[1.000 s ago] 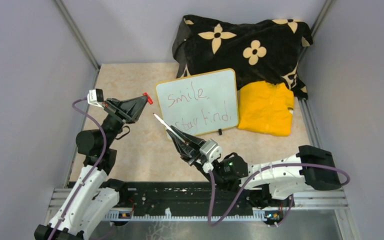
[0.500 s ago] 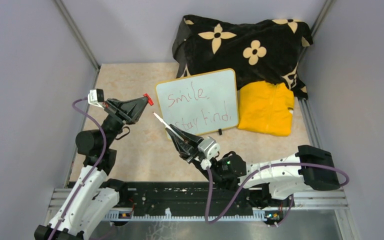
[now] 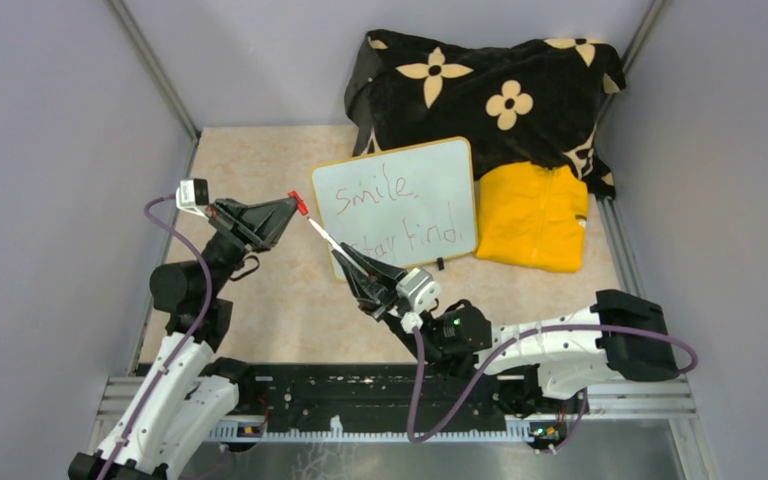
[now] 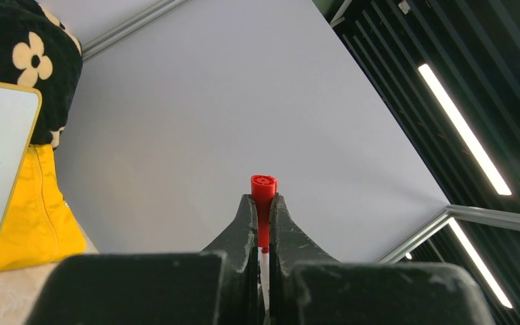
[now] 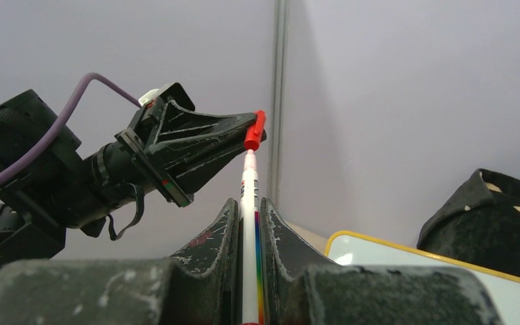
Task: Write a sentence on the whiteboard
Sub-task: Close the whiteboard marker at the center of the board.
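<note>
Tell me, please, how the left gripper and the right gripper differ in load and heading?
The left gripper pinches a short red cap; the right gripper clamps a slim marker. The red cap barely clears the left gripper, while the marker juts well beyond the right gripper. The left gripper points rightward, the right gripper away and leftward. Both are shut, the marker tip nearly touching the red cap.

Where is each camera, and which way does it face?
Top external: above, behind the arms, looking down at the whiteboard; both arms show.
Left wrist: on left gripper, faces the wall past the red cap; own fingers show.
Right wrist: on right gripper, faces along the marker toward the red cap; own fingers show.
Shared: both wrist views show red cap and whiteboard.
</note>
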Tool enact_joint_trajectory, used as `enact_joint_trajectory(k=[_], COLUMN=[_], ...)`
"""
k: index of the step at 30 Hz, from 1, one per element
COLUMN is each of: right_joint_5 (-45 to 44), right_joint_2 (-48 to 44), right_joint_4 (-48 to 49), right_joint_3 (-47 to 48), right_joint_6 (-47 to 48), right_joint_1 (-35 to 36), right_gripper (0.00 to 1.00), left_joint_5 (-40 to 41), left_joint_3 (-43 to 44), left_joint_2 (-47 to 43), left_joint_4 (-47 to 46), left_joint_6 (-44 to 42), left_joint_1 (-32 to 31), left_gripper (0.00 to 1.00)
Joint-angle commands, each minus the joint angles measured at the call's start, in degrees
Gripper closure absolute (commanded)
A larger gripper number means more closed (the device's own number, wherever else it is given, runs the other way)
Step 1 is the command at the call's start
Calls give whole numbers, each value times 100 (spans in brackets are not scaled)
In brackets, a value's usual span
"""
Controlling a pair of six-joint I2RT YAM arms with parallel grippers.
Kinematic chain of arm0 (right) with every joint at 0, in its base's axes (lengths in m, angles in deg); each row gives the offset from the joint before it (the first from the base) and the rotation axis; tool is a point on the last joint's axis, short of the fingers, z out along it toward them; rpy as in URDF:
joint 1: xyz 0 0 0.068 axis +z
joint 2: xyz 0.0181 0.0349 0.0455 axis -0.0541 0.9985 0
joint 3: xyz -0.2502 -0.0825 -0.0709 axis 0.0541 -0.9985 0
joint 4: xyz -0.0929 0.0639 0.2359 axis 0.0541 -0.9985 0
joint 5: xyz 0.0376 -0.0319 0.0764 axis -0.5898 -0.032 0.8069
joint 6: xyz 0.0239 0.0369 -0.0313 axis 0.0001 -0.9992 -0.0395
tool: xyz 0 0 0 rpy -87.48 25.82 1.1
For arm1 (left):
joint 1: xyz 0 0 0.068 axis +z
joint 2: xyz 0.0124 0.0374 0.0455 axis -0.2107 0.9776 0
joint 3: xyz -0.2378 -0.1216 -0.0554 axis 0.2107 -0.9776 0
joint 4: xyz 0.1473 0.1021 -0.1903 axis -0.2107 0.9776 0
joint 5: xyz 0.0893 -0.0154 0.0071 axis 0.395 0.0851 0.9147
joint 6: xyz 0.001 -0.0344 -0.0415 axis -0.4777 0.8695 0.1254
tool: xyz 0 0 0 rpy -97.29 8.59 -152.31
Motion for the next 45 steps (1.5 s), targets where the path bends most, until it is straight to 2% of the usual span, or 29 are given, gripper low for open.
enact_joint_trajectory(k=[1,45], right_joint_5=[-87,-13], right_joint_2=[32,64], right_joint_4=[203,117], right_joint_3=[247,269], right_joint_6=[-104,-219], right_joint_1=[-91,-118], right_gripper=[100,100], left_joint_5=[-127,-193], left_joint_3=[71,55], left_joint_2=[-85,-16], left_joint_4=[-212,-56], left_joint_6=[-60,-233], left_joint_1=[28,28], left_gripper=[100,100])
